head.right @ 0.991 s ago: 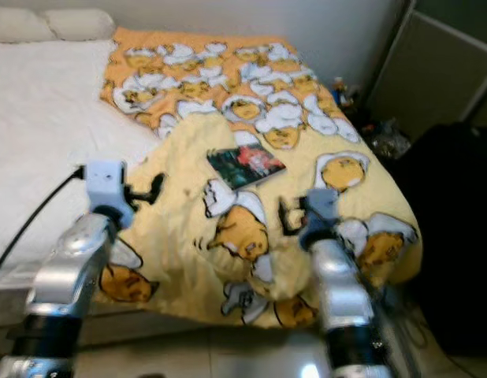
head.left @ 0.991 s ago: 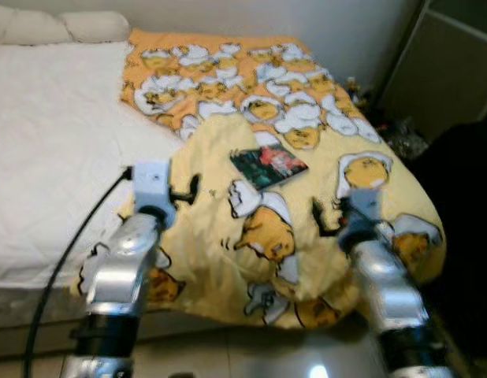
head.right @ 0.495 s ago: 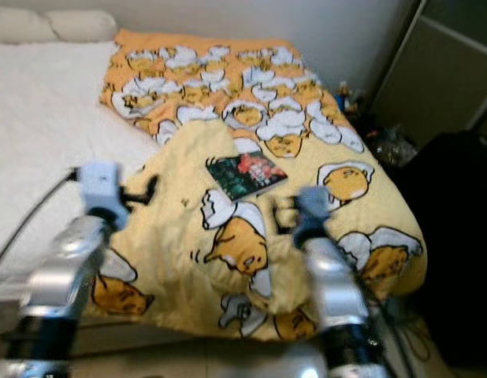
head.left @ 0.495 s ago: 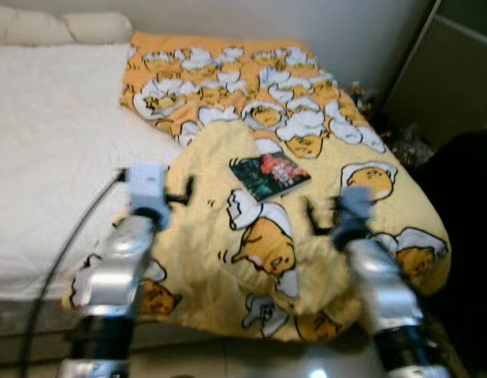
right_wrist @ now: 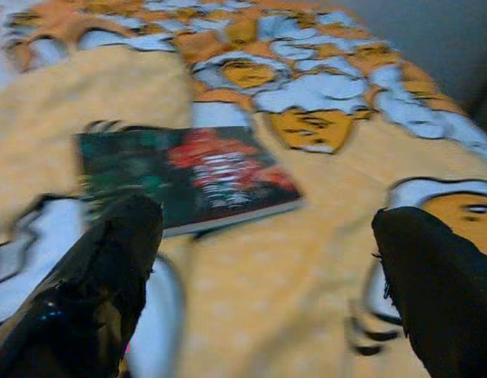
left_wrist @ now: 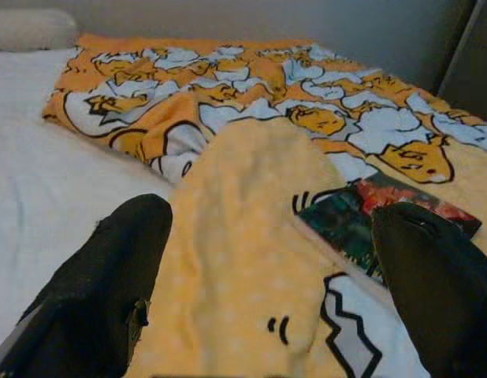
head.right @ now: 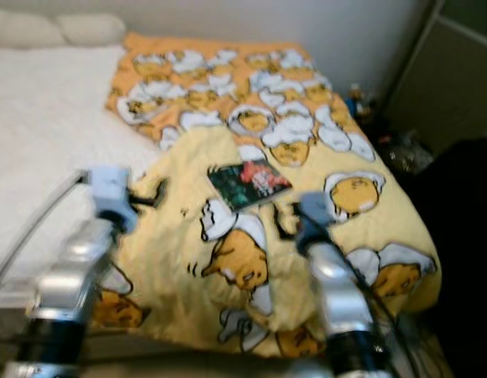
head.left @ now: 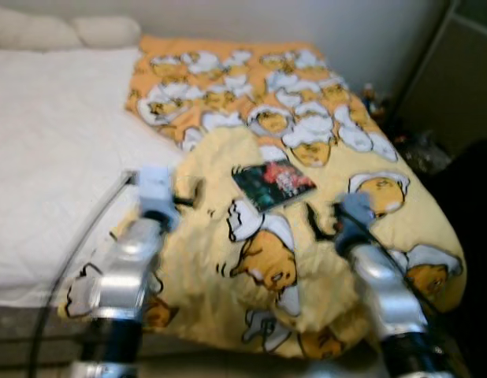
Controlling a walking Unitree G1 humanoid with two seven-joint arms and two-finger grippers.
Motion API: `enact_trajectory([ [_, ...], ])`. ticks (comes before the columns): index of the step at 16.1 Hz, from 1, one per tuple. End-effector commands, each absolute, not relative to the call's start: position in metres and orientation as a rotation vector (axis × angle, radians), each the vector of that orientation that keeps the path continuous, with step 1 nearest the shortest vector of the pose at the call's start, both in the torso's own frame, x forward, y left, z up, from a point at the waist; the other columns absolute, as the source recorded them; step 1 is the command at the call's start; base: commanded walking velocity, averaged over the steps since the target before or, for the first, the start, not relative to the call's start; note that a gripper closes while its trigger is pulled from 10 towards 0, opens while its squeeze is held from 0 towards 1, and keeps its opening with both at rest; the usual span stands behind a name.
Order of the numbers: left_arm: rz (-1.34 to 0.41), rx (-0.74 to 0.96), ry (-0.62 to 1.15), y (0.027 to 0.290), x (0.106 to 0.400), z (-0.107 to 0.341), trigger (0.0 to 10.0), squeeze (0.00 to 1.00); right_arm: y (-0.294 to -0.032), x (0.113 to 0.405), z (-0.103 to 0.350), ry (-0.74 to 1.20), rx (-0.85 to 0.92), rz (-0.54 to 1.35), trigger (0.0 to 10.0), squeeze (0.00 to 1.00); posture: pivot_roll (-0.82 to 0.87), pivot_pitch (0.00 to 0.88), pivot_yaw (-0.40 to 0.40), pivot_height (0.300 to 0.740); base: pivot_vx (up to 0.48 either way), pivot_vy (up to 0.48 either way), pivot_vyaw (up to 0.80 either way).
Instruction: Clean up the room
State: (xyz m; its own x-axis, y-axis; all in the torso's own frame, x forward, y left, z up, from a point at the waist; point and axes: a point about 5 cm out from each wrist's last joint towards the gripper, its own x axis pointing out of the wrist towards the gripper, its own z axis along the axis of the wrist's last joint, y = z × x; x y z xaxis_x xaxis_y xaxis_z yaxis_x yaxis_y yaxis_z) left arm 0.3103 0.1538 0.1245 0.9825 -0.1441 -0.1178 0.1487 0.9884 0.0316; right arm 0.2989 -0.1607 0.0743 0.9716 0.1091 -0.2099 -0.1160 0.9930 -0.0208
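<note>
A dark book (head.left: 273, 183) with a red and green cover lies flat on a yellow blanket (head.left: 251, 244) printed with cartoon eggs. The blanket is rumpled over the bed's right half, with one corner folded back. My left gripper (head.left: 187, 194) hovers over the blanket's left edge, left of the book, open and holding nothing. My right gripper (head.left: 318, 220) hangs over the blanket, just right of the book and nearer to me, also open. In the right wrist view the book (right_wrist: 184, 177) lies just ahead of the spread fingers (right_wrist: 109, 268). The left wrist view has the book (left_wrist: 385, 216) ahead, by one finger (left_wrist: 433, 276).
A bare white sheet (head.left: 54, 150) covers the bed's left half, with pillows (head.left: 70, 31) at its head. A dark cabinet (head.left: 456, 71), small clutter (head.left: 413, 146) and a black shape (head.left: 476, 189) stand right of the bed. A black cable (head.left: 78, 244) trails from my left arm.
The whole picture has shifted and blurred, so the camera has moved a little. The book and blanket lie as before. Both grippers keep their open pose over the blanket.
</note>
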Motion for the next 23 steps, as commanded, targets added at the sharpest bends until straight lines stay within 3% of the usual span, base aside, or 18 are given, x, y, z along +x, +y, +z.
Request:
enact_trajectory([
  [1,-0.119,0.057,0.099,0.163,0.312,0.130,10.0,1.00,-0.152,0.302,0.080,0.184,-0.020,0.145,10.0,0.00,0.10,0.000,-0.058,0.740,0.315,0.000,0.00],
  [4,-0.119,0.058,0.100,0.164,0.312,0.130,10.0,1.00,-0.148,0.303,0.080,0.196,-0.061,0.195,10.0,0.00,0.10,0.000,-0.052,0.740,0.316,0.000,0.00],
  [8,-0.118,0.058,0.100,0.164,0.313,0.131,10.0,1.00,-0.148,0.304,0.081,0.198,-0.060,0.196,10.0,0.00,0.09,0.000,-0.046,0.740,0.314,0.000,0.80],
  [10,-0.120,0.060,0.097,0.164,0.314,0.132,10.0,1.00,-0.151,0.304,0.081,0.200,0.007,0.166,10.0,0.00,0.09,0.000,-0.045,0.740,0.315,0.000,0.00],
  [23,-0.131,0.078,0.093,0.162,0.314,0.134,10.0,1.00,-0.158,0.303,0.076,0.224,0.017,0.150,10.0,0.00,0.10,0.000,-0.044,0.740,0.308,0.000,0.00],
])
